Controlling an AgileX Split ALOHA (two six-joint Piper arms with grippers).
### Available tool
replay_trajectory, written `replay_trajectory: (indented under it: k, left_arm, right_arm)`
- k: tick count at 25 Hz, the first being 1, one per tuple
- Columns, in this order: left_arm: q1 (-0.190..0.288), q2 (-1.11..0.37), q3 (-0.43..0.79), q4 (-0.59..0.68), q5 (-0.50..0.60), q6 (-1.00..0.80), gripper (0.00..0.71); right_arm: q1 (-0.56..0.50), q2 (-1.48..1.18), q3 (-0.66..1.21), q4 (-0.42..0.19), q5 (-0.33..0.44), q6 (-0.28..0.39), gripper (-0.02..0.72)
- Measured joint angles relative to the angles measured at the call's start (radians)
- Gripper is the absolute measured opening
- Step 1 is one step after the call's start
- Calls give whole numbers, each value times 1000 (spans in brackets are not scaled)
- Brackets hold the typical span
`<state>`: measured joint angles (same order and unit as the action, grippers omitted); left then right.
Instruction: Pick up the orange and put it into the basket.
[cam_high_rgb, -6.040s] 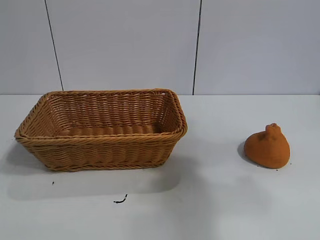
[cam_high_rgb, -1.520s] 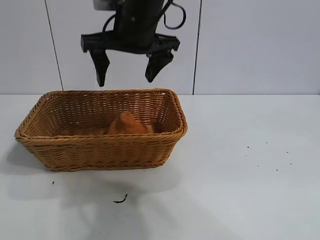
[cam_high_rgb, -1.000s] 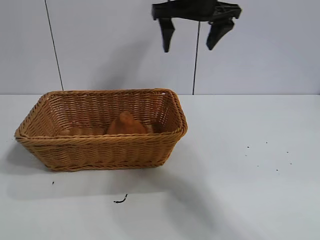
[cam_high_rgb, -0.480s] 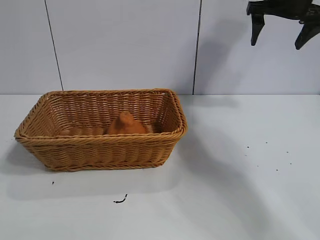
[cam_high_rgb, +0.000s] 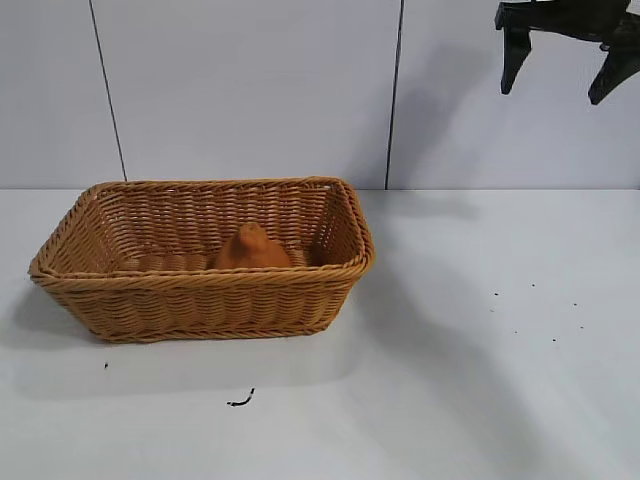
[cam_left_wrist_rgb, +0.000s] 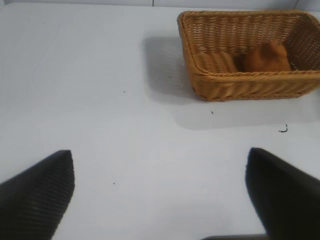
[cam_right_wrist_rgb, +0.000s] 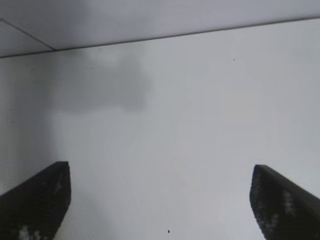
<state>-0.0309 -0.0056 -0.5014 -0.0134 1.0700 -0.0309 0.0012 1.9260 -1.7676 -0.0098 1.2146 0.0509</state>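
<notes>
The dull-orange lumpy orange (cam_high_rgb: 251, 249) lies inside the tan wicker basket (cam_high_rgb: 205, 287) at the left of the white table; only its top shows over the rim. The left wrist view also shows the orange (cam_left_wrist_rgb: 266, 56) in the basket (cam_left_wrist_rgb: 220, 80). My right gripper (cam_high_rgb: 562, 60) is open and empty, high at the upper right, far from the basket. In its own view the right gripper (cam_right_wrist_rgb: 161, 200) is spread wide over bare table. My left gripper (cam_left_wrist_rgb: 160, 192) is open and empty, out of the exterior view, well away from the basket.
A small dark curled scrap (cam_high_rgb: 240, 401) lies on the table in front of the basket. Tiny dark specks (cam_high_rgb: 553, 339) dot the table at the right. A grey panelled wall stands behind the table.
The orange went from the table's right into the basket. My open right gripper rose from above the basket and moved to the upper right; in the last half second it barely shifted.
</notes>
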Motion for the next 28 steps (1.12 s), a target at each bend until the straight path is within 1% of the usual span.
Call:
replay_trajectory:
  k: [4,9,12,17,20,24,28]
  left_arm:
    - [0,0,0,0,0,0,666]
    - [0,0,0,0,0,0,666]
    - [0,0,0,0,0,0,666]
    - [0,0,0,0,0,0,666]
    - [0,0,0,0,0,0,666]
    - [0,0,0,0,0,0,666]
    - [0,0,0,0,0,0,666]
  right_arm:
    - [0,-210,293,0,0,-24,672]
    - [0,-488,622,3,1,-28,672]
    - [0,-677,778,3,1,-28,672]
    - [0,-976,988,3,-5,-31,672]
    - [0,-1172,1098,3,-65,-31,672]
    - [0,-1435,1216,3,-166,-43,672]
    - [0,-1638,1275,3,-180,-51,672]
